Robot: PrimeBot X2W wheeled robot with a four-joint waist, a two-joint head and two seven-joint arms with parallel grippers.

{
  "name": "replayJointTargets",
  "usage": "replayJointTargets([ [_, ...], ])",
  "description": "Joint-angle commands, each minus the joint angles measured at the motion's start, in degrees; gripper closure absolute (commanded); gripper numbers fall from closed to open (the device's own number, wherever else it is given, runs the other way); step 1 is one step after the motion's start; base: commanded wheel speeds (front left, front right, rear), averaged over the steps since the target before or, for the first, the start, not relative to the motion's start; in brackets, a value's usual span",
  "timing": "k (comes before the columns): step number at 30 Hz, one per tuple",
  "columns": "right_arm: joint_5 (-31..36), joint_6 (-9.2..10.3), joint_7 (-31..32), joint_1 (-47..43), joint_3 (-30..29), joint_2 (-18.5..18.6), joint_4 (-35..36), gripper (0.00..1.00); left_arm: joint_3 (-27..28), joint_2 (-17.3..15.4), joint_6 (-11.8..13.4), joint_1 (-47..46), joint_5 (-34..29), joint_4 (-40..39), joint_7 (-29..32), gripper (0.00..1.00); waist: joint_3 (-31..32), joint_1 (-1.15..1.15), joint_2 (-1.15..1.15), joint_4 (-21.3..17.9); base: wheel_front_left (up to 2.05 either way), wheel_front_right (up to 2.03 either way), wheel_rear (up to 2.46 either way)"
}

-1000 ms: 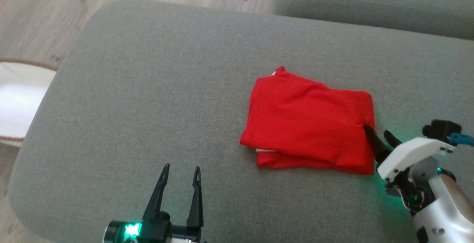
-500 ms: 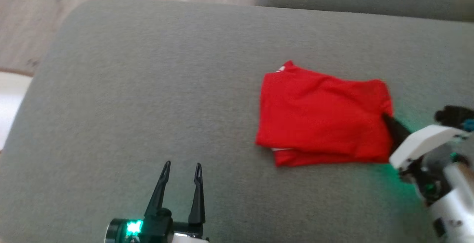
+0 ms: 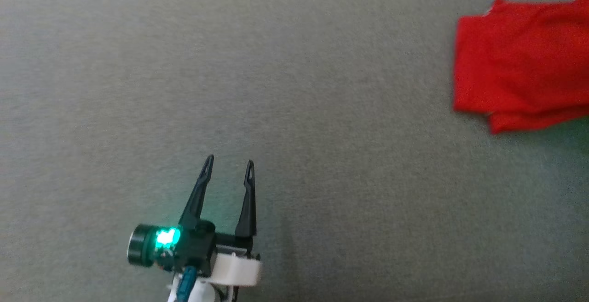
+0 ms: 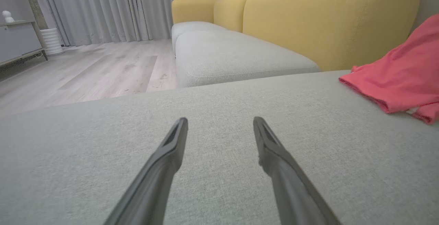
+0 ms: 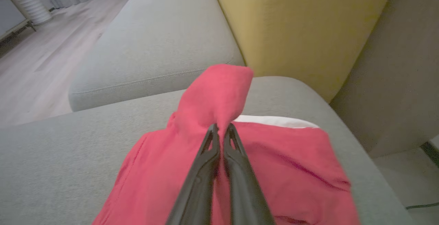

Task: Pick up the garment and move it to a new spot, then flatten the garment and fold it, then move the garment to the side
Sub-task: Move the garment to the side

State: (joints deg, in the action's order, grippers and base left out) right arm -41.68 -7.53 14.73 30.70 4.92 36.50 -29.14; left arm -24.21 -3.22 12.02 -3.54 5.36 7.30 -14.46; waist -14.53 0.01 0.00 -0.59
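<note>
Garment (image 5: 291,149) fold btwn pinched R fingers (image 5: 240,170), wrist view; L fingers (image 3: 248,196) apart, head

Red folded garment (image 5: 291,160) on a grey sofa cushion (image 5: 51,156)
It lay in layers, white trim showing at its far edge, one fold raised in a peak.

We see the garment (image 5: 291,160) as soft red knit cloth, matt and lightly creased. The sofa cushion (image 3: 322,108) is grey woven fabric with a fine, slightly rough grain (the yellow backrest (image 4: 325,22) looks like the same weave). The left claw (image 3: 230,160) looks like dark matt plastic. The floor (image 4: 85,70) is pale wood with a low sheen.
</note>
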Motion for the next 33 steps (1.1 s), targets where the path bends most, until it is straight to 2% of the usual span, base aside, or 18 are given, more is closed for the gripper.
replayJointTargets([
  [1, 0.7, 0.04, 0.5, 2.1, -1.0, 4.0, 2.6, 1.00, 1.8, 0.3, -0.2, -2.2, -0.7, -1.3, -0.5, 0.00, -3.8, -0.01, 0.00, -3.5, 0.00, 0.00, 0.00],
  [3, 2.1, 0.04, 0.0, 3.1, -3.0, 6.1, 2.7, 1.00, 2.1, 0.3, -0.3, -3.2, -1.0, -1.2, -0.5, 0.00, -4.9, -0.01, 0.00, -4.3, 0.00, 0.00, 0.00],
  [4, 3.2, 0.04, -0.8, 3.6, -4.1, 6.8, 2.5, 0.63, 2.1, 0.3, -0.4, -3.7, -1.2, -1.1, -0.5, 0.00, -5.3, -0.01, 0.00, -4.6, 0.00, 0.00, 0.00],
  [5, 4.2, 0.04, -1.6, 4.0, -5.2, 7.1, 2.2, 0.00, 2.2, 0.3, -0.5, -4.1, -1.3, -0.9, -0.5, 0.00, -5.6, -0.01, 0.00, -4.8, 0.00, 0.00, 0.00],
  [8, 6.6, 0.04, -3.9, 4.7, -7.0, 6.8, 2.2, 0.00, 2.3, 0.3, -0.6, -4.9, -1.3, -0.6, -0.5, 0.00, -5.9, -0.01, 0.00, -5.1, 0.00, 0.00, 0.00],
  [11, 12.1, 0.04, -9.0, 4.7, -7.4, 4.5, 3.2, 0.00, 2.4, 0.3, -0.6, -5.7, -0.9, -0.3, -0.5, 0.00, -5.4, -0.01, 0.00, -5.0, 0.00, 0.00, 0.00],
  [18, 19.4, 0.04, -15.4, -1.9, -2.3, -5.8, 6.6, 0.00, 2.1, 0.3, -0.3, -4.8, 1.7, -0.1, -0.5, 0.00, -0.2, -0.01, 0.00, -1.7, 0.00, 0.00, 0.00],
  [24, 19.4, 0.04, -20.7, -10.1, 3.9, -14.7, 8.0, 0.00, 2.6, 0.3, 0.0, -2.1, 3.8, -0.7, -0.5, 0.00, 5.4, -0.01, 0.00, 3.7, 0.00, 0.00, 0.00],
  [25, 19.2, 0.04, -23.5, -12.8, 6.1, -17.0, 7.8, 0.00, 2.7, 0.3, -0.4, -0.9, 4.6, -1.0, -0.5, 0.00, 7.4, -0.01, 0.00, 5.6, 0.00, 0.00, 0.00],
  [28, 19.0, 0.04, -27.1, -16.4, 8.6, -20.6, 6.5, 0.00, 3.8, 0.3, -0.4, 1.4, 4.6, -1.1, -0.5, 0.00, 10.5, -0.01, 0.00, 7.6, 0.00, 0.00, 0.00],
  [31, 20.3, 0.04, -29.4, -20.5, 10.5, -24.1, 5.8, 0.00, 5.6, 0.3, -0.1, 4.4, 3.8, -2.6, -0.5, 0.00, 14.1, -0.01, 0.00, 9.4, 0.00, 0.00, 0.00],
  [33, 21.4, 0.04, -29.6, -22.5, 9.2, -25.7, 7.4, 0.00, 6.0, 0.3, -0.4, 5.7, 3.2, -3.5, -0.5, 0.00, 15.1, -0.01, 0.00, 10.0, 0.00, 0.00, 0.00],
])
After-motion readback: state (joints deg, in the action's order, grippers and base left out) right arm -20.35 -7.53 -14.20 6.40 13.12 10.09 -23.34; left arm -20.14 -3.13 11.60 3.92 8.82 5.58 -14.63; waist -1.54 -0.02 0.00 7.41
